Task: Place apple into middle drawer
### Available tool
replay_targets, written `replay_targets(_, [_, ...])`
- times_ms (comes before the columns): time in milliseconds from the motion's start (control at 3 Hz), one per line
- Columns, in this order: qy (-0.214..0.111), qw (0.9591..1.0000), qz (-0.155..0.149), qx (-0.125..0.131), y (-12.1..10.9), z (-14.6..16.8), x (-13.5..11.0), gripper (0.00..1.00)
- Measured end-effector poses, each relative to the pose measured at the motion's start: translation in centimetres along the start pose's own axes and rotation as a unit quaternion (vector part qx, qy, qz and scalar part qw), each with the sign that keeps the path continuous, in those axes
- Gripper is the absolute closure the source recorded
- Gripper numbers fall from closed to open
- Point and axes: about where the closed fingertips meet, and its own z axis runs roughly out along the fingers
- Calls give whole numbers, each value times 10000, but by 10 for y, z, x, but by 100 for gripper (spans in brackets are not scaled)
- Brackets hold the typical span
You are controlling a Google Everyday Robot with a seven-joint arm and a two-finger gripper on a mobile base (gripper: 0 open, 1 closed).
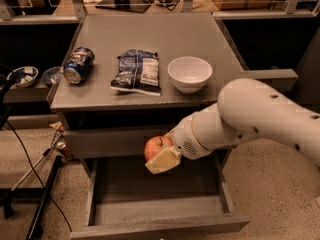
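The red-orange apple (154, 147) is held in my gripper (161, 156), whose cream-coloured fingers (163, 161) are shut on it from the right and below. The apple hangs in the air above the open middle drawer (100, 204), over the rear middle part of its bare grey floor. The drawer is pulled out towards the camera below the cabinet top. My white arm (260, 119) comes in from the right.
On the grey cabinet top (150, 44) stand a white bowl (189, 73), a blue snack bag (137, 72) and a tipped blue can (78, 65). Small bowls (24, 76) sit on a shelf at the left. Black cables (30, 174) run over the floor at the left.
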Motion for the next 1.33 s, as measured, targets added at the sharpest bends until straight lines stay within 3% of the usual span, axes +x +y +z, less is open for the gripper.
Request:
replay_targets(333, [116, 9997, 205, 42, 0, 19, 19, 100])
replay_targets(1000, [80, 9996, 255, -29, 7, 28, 23, 100])
replay_targets(1333, [9, 9990, 434, -61, 19, 56, 36, 100])
